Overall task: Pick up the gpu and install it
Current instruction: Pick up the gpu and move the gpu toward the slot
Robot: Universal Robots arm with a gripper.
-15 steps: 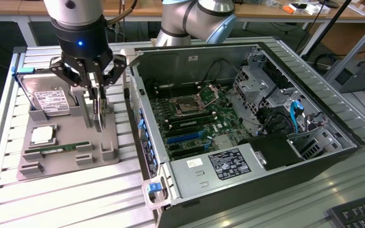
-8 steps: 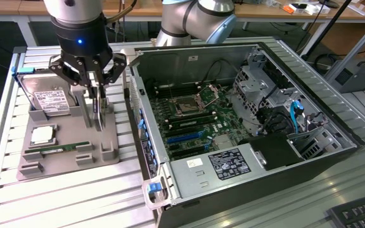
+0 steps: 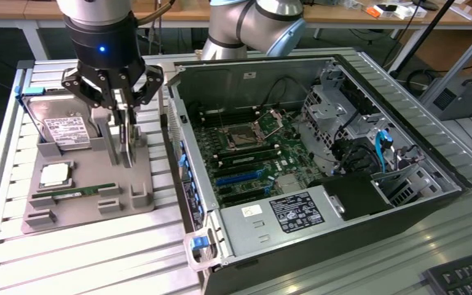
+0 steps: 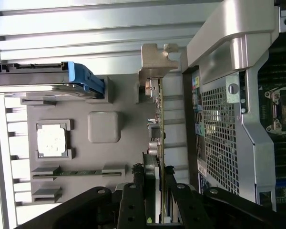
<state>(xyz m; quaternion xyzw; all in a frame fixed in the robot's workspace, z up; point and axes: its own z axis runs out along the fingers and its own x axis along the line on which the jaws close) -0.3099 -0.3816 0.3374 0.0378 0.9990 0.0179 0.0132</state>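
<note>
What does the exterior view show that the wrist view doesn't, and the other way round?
The exterior view adds the keyboard, the power supply label and the arm's elbow. The wrist view adds the silver end bracket end-on and the perforated rear panel up close. Both share the gripper closed on the upright gpu, the gray tray, the hard drive and the open case.

gpu (image 4: 158,114) bracket bare silver metal; tray (image 3: 96,167) matt grey plastic; table (image 3: 80,252) ribbed shiny metal
</note>
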